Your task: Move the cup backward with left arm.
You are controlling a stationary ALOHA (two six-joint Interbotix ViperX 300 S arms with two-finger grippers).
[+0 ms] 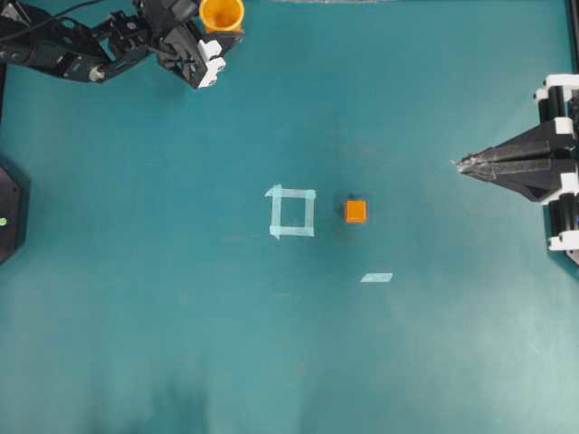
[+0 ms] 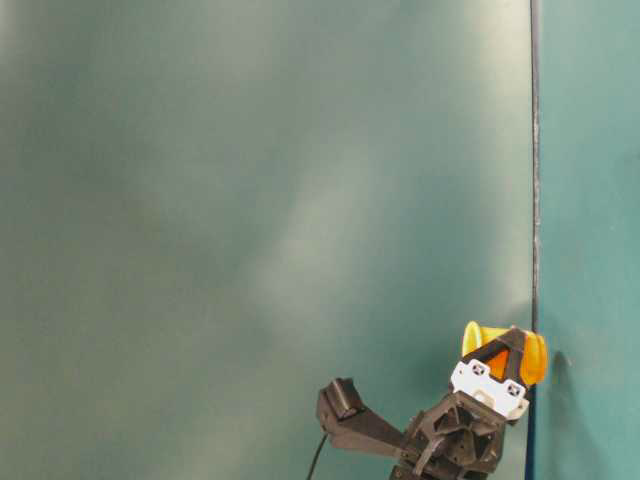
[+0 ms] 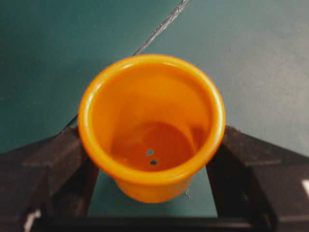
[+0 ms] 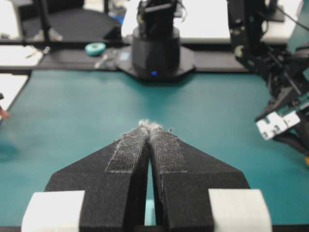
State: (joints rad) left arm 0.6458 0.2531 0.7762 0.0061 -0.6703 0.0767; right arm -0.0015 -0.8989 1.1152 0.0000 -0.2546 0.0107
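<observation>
The yellow-orange cup point(image 1: 221, 14) is at the far back edge of the teal table, left of centre. My left gripper point(image 1: 220, 34) is shut on it. In the left wrist view the cup point(image 3: 152, 125) fills the middle, its mouth towards the camera, and a black finger point(image 3: 53, 164) presses on each side below the rim. The table-level view shows the cup point(image 2: 537, 358) behind the gripper's white block. My right gripper point(image 1: 461, 165) hovers at the right side, far from the cup, its padded fingertips point(image 4: 159, 140) shut on nothing.
A small orange cube point(image 1: 355, 211) sits near the table's middle, beside a pale tape square point(image 1: 292, 212). A short tape strip point(image 1: 376, 278) lies in front of the cube. The table's back seam point(image 3: 159, 31) runs just behind the cup.
</observation>
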